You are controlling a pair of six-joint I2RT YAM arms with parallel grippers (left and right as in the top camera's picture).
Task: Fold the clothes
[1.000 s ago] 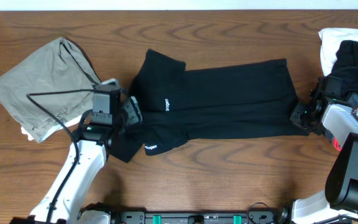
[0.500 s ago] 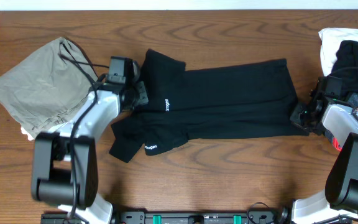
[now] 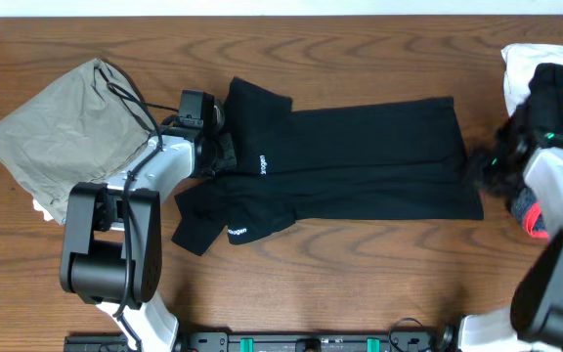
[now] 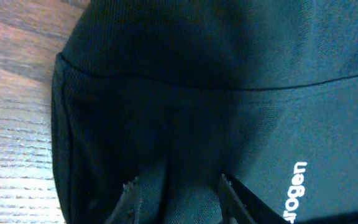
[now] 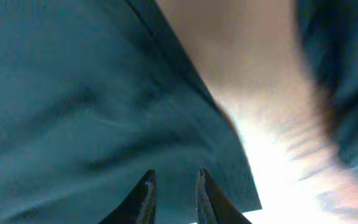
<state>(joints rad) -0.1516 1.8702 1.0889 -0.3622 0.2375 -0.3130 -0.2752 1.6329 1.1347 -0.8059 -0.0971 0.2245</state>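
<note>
- Your plain black fabric garment point(image 3: 360, 161), with small white logo marks, lies spread flat across the middle of the brown wooden table point(image 3: 360, 264).
- Your left gripper point(image 4: 182, 186) sits at that garment's left edge, part open over the black cloth.
- Your right gripper point(image 5: 174, 180) is at the garment's right edge, blurred. Its fingertips stand a narrow gap apart, and you cannot tell whether cloth is caught.
- A crumpled olive-grey cloth garment point(image 3: 52, 137) lies far left.
- A white cloth point(image 3: 516, 64) and a black garment with a pink-red band point(image 3: 560, 88) are piled at the right edge.
</note>
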